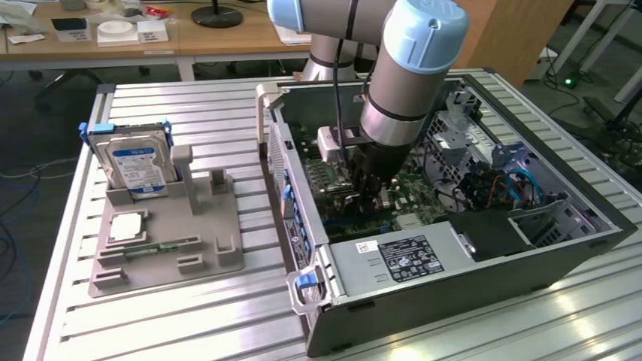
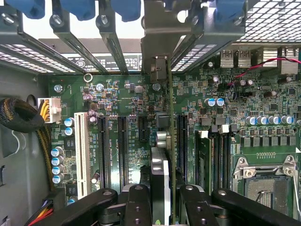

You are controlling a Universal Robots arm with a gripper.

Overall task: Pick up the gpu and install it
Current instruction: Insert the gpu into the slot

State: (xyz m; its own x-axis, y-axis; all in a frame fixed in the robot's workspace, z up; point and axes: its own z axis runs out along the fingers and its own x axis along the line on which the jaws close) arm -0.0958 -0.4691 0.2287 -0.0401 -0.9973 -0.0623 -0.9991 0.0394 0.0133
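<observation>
The gpu (image 2: 162, 155) appears edge-on in the wrist view, a thin card with a green board and a dark cooler. It stands upright over the motherboard (image 2: 127, 103), among the long black expansion slots (image 2: 123, 150). Its silver end bracket (image 2: 157, 47) reaches the slotted rear wall of the case. My gripper (image 2: 164, 209) is shut on the gpu, one black finger (image 2: 136, 207) on each side. In the exterior view the gripper (image 1: 367, 188) is lowered deep inside the open computer case (image 1: 561, 248). Whether the card is seated in a slot I cannot tell.
A hard drive (image 1: 135, 165) stands in a grey holder (image 1: 165, 241) at the exterior view's left, with a memory stick (image 1: 161, 247) lying on it. Inside the case are the power supply (image 1: 401, 259), cables (image 1: 492, 188), a CPU socket (image 2: 265, 181) and a white slot (image 2: 81, 155).
</observation>
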